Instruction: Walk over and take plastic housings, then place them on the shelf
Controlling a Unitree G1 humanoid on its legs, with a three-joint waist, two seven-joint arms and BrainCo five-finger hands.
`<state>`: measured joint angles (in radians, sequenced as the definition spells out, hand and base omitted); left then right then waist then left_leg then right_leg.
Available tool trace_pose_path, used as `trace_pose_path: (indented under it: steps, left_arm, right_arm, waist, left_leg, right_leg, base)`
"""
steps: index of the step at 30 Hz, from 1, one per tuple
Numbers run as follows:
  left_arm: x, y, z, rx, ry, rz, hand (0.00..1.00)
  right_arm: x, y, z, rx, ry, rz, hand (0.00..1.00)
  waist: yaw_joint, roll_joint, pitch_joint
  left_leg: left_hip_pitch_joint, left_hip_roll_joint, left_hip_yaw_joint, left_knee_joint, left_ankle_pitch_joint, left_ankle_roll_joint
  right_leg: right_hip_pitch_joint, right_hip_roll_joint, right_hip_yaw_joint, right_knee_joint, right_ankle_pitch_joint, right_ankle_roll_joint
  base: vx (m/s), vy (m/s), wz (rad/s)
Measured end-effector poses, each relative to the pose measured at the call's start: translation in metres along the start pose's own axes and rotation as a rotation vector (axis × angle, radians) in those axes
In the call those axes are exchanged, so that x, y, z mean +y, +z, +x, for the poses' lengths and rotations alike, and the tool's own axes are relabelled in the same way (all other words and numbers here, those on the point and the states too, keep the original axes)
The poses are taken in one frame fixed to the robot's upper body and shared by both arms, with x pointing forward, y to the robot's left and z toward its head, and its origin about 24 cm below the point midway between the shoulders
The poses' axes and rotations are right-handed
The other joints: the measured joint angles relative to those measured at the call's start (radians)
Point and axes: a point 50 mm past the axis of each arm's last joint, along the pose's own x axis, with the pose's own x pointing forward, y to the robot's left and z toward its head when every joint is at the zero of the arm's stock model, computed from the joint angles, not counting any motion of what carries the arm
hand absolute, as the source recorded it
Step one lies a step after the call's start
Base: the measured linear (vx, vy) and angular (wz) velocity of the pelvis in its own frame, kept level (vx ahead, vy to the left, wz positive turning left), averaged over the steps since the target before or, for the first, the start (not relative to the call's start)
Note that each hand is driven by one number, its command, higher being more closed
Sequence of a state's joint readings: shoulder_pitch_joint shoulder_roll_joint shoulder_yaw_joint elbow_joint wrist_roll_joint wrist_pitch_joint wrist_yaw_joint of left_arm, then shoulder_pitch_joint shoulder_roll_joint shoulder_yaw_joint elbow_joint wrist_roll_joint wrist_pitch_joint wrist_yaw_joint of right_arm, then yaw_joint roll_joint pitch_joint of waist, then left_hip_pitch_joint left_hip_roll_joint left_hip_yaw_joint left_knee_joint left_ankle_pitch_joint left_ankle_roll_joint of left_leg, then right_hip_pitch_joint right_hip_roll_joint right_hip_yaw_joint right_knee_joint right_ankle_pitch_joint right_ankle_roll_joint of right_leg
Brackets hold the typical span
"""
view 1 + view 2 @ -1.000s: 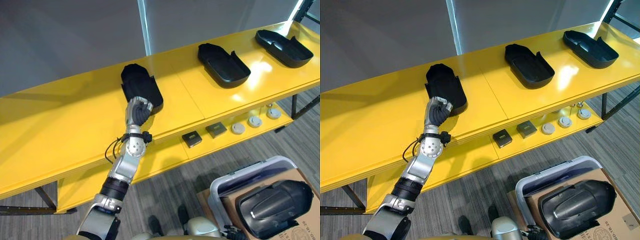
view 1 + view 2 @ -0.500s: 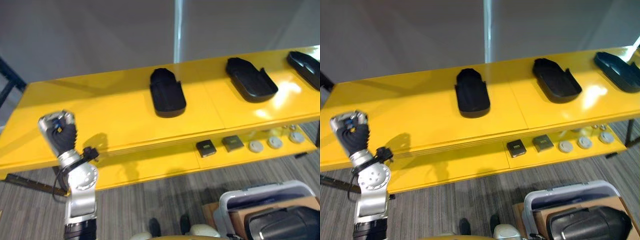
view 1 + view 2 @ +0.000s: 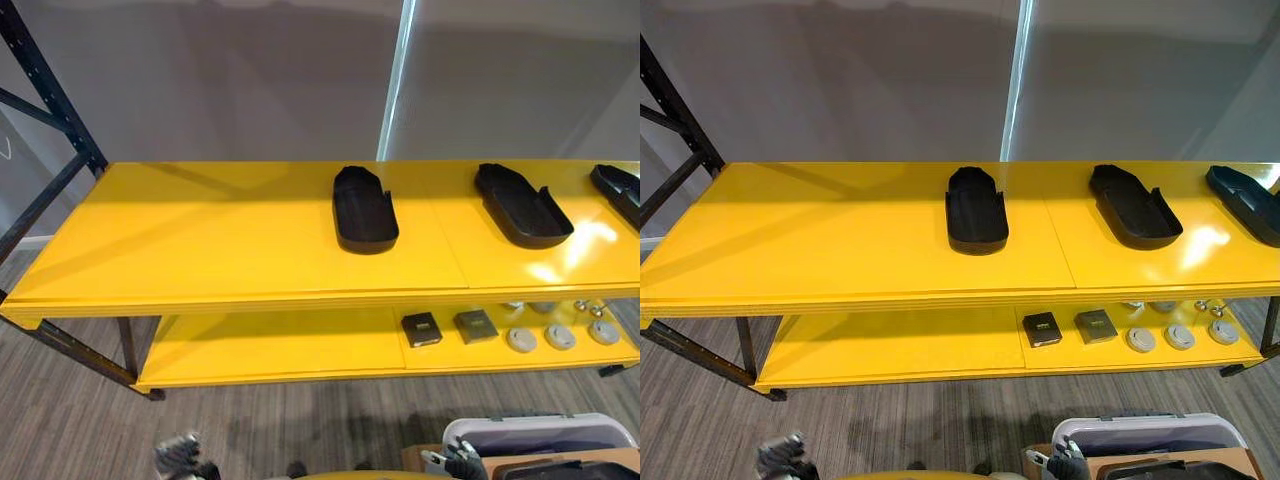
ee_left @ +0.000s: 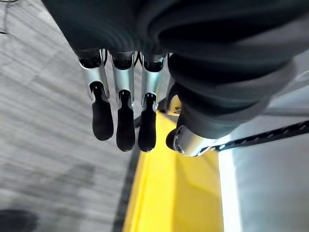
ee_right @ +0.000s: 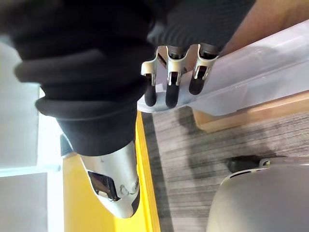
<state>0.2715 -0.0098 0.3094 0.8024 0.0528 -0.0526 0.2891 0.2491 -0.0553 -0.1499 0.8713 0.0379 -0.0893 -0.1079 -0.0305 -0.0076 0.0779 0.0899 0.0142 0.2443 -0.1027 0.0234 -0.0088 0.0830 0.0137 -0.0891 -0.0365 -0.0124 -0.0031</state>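
We're between runs here: three plastic housings lie on top of the yellow shelf (image 3: 200, 235), the left housing (image 3: 364, 208), the middle housing (image 3: 522, 204) and the right housing (image 3: 622, 190) at the view's edge, all well apart. Our left hand (image 4: 125, 125) hangs low with its fingers straight and side by side, empty. Our right hand (image 5: 174, 92) has loose fingers holding nothing, just beside the rim of the clear bin (image 3: 540, 428). For the next pick we'd square up to the bin, take a housing by its long sides, then set it on the bare stretch left of the left housing. A second ago our left hand rested on that left housing. Now it's lowered beside our body, the housing lies alone, and our view has swung so the bin sits at the bottom edge.
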Motion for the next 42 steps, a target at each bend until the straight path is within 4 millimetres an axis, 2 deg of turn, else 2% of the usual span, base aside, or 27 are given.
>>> trace_pose_path:
  steps: [4,7,12,14,16,17,19,21,23,24,25,26,28,29,32,33,34,37,38,39,40,42]
  left_arm:
    - [-0.006,-0.002,0.002,0.005,-0.06,0.084,0.0]
    - [-0.014,0.004,0.002,-0.024,-0.099,0.14,0.0]
    - [-0.018,0.01,0.004,-0.046,-0.126,0.167,0.0]
    - [-0.016,0.011,0.005,-0.05,-0.125,0.174,0.0]
    - [-0.014,0.014,0.007,-0.059,-0.121,0.176,0.0]
    - [-0.018,0.017,0.007,-0.066,-0.128,0.171,0.0]
    - [-0.028,0.021,0.005,-0.075,-0.152,0.165,0.0]
    - [-0.037,0.028,0.005,-0.09,-0.172,0.167,0.0]
    - [-0.041,0.036,0.007,-0.111,-0.181,0.167,0.0]
    - [-0.042,0.04,0.007,-0.124,-0.183,0.169,0.0]
    - [-0.042,0.046,0.009,-0.142,-0.18,0.172,0.0]
    - [-0.04,0.054,0.012,-0.167,-0.174,0.182,0.0]
    - [-0.043,0.07,0.014,-0.221,-0.182,0.221,0.0]
    - [-0.041,0.075,0.016,-0.235,-0.176,0.226,0.0]
    - [-0.037,0.076,0.017,-0.238,-0.17,0.231,0.0]
    - [-0.037,0.074,0.017,-0.235,-0.17,0.231,0.0]
    - [-0.038,0.075,0.017,-0.236,-0.171,0.229,0.0]
    - [-0.046,0.063,0.012,-0.196,-0.196,0.227,0.0]
    - [-0.054,0.063,0.009,-0.198,-0.218,0.223,0.0]
    - [-0.057,0.063,0.008,-0.203,-0.231,0.232,0.0]
    - [-0.058,0.063,0.007,-0.203,-0.235,0.236,0.0]
    - [-0.061,0.061,0.006,-0.202,-0.244,0.243,0.0]
  right_arm:
    - [-0.001,-0.001,0.002,0.017,-0.008,0.002,0.0]
    - [-0.006,-0.001,0.003,0.025,-0.031,0.022,0.0]
    - [-0.005,0.001,0.004,0.023,-0.027,0.019,0.0]
    - [-0.003,0.009,0.007,0.005,-0.021,0.019,0.0]
    - [0.002,0.02,0.011,-0.023,-0.011,0.02,0.0]
    - [0.004,0.027,0.013,-0.04,-0.004,0.015,0.0]
    - [0.005,0.033,0.015,-0.057,0.001,0.014,0.0]
    - [0.01,0.036,0.016,-0.059,0.011,0.017,0.0]
    - [0.019,0.04,0.016,-0.068,0.033,0.027,0.0]
    - [0.023,0.045,0.017,-0.08,0.044,0.021,0.0]
    - [0.028,0.054,0.018,-0.106,0.059,0.008,0.0]
    - [0.033,0.062,0.02,-0.127,0.072,-0.002,0.0]
    - [0.036,0.07,0.021,-0.146,0.079,-0.002,0.0]
    - [0.034,0.07,0.021,-0.144,0.077,-0.007,0.0]
    - [0.032,0.055,0.02,-0.094,0.072,-0.025,0.0]
    - [0.031,0.051,0.019,-0.085,0.072,-0.037,0.0]
    - [0.031,0.053,0.02,-0.097,0.075,-0.044,0.0]
    - [0.027,0.061,0.022,-0.113,0.066,-0.064,0.0]
    - [0.024,0.054,0.022,-0.085,0.059,-0.07,0.0]
    - [0.025,0.05,0.022,-0.066,0.058,-0.066,0.0]
    - [0.024,0.05,0.022,-0.065,0.056,-0.066,0.0]
    - [0.02,0.048,0.022,-0.065,0.046,-0.064,0.0]
  waist:
    - [-0.005,0.009,-0.009]
    - [-0.008,0.022,-0.009]
    - [-0.008,0.016,-0.001]
    - [-0.005,0.005,0.006]
    - [-0.005,0.004,0.01]
    - [-0.004,0.006,0.017]
    - [-0.006,0.035,0.029]
    - [-0.007,0.031,0.033]
    - [-0.006,0.013,0.041]
    - [-0.007,0.005,0.05]
    - [-0.008,-0.002,0.066]
    - [-0.01,-0.015,0.075]
    - [-0.011,-0.018,0.1]
    - [-0.009,-0.014,0.105]
    - [-0.01,-0.011,0.107]
    - [-0.01,-0.017,0.103]
    - [-0.007,-0.031,0.099]
    - [0.004,-0.006,0.096]
    - [0.002,0.006,0.1]
    - [0.003,0.003,0.1]
    - [0.001,0.001,0.101]
    - [-0.004,0.002,0.103]
  left_leg:
    - [0.014,0.002,0.003,0.0,-0.001,-0.001]
    - [0.021,0.002,0.004,0.001,-0.002,-0.001]
    - [0.051,0.015,0.036,0.008,-0.02,-0.024]
    - [0.03,0.024,0.056,0.079,-0.057,-0.026]
    - [-0.018,0.02,-0.024,0.169,-0.081,-0.015]
    - [-0.042,0.021,-0.105,0.204,-0.101,-0.017]
    - [-0.044,0.031,-0.166,0.221,-0.147,-0.036]
    - [-0.043,0.036,-0.121,0.223,-0.161,-0.023]
    - [-0.045,0.037,-0.034,0.222,-0.175,-0.015]
    - [-0.048,0.036,0.016,0.222,-0.178,-0.009]
    - [-0.054,0.036,0.083,0.223,-0.18,-0.004]
    - [-0.068,0.038,0.136,0.227,-0.181,0.003]
    - [-0.096,0.057,0.224,0.258,-0.19,0.028]
    - [-0.088,0.072,0.265,0.27,-0.193,0.032]
    - [-0.032,0.09,0.338,0.284,-0.197,0.035]
    - [-0.02,0.09,0.365,0.302,-0.213,0.022]
    - [-0.02,0.09,0.376,0.318,-0.223,0.015]
    - [-0.026,0.103,0.392,0.341,-0.23,0.007]
    - [-0.032,0.129,0.396,0.372,-0.229,0.001]
    - [-0.033,0.155,0.398,0.417,-0.23,-0.001]
    - [-0.034,0.171,0.398,0.449,-0.232,-0.004]
    - [-0.04,0.233,0.4,0.567,-0.24,-0.017]
  right_leg:
    - [0.002,0.002,0.006,0.0,-0.005,0.0]
    - [0.004,0.003,0.008,0.0,-0.008,-0.005]
    - [-0.01,0.015,0.044,0.063,-0.046,-0.018]
    - [-0.039,0.022,0.098,0.106,-0.058,-0.022]
    - [-0.074,0.022,0.154,0.127,-0.058,-0.023]
    - [-0.098,0.027,0.189,0.141,-0.056,-0.019]
    - [-0.113,0.046,0.23,0.152,-0.052,-0.007]
    - [-0.143,0.054,0.283,0.164,-0.047,0.002]
    - [-0.178,0.066,0.371,0.166,-0.029,0.027]
    - [-0.195,0.072,0.422,0.16,-0.012,0.042]
    - [-0.213,0.076,0.471,0.13,0.018,0.073]
    - [-0.228,0.065,0.484,0.098,0.039,0.072]
    - [-0.287,0.018,0.285,0.142,0.018,0.043]
    - [-0.306,-0.018,0.127,0.256,-0.025,0.019]
    - [-0.249,-0.091,-0.069,0.485,-0.14,0.019]
    - [-0.222,-0.12,-0.115,0.515,-0.163,0.022]
    - [-0.223,-0.121,-0.127,0.501,-0.169,0.025]
    - [-0.159,-0.066,-0.1,0.294,-0.151,0.0]
    - [-0.143,-0.039,-0.066,0.242,-0.113,-0.007]
    - [-0.132,-0.02,-0.034,0.221,-0.1,-0.016]
    - [-0.126,-0.012,-0.019,0.216,-0.096,-0.02]
    - [-0.1,0.013,0.017,0.209,-0.091,-0.029]
  base:
    - [0.08,-0.021,-0.06]
    - [0.03,-0.015,-0.02]
    - [0.04,-0.03,-0.2]
    - [0.02,-0.036,-0.73]
    - [0.02,-0.059,-0.85]
    - [0.01,-0.053,-0.76]
    - [0.01,0.018,-0.82]
    - [-0.04,0.085,-0.84]
    - [-0.04,0.11,-1.22]
    - [-0.09,0.14,-1.6]
    - [-0.1,0.111,-1.61]
    - [-0.13,0.125,-1.64]
    - [-0.08,0.071,-1.21]
    - [-0.02,0.052,-0.85]
    - [0.01,-0.006,-0.71]
    - [0.01,-0.071,-0.72]
    - [-0.03,-0.124,-1.11]
    - [-0.03,-0.159,-1.25]
    - [-0.04,-0.119,-0.89]
    - [-0.04,-0.12,-0.89]
    - [-0.01,-0.132,-0.81]
    - [0.0,-0.103,-0.67]
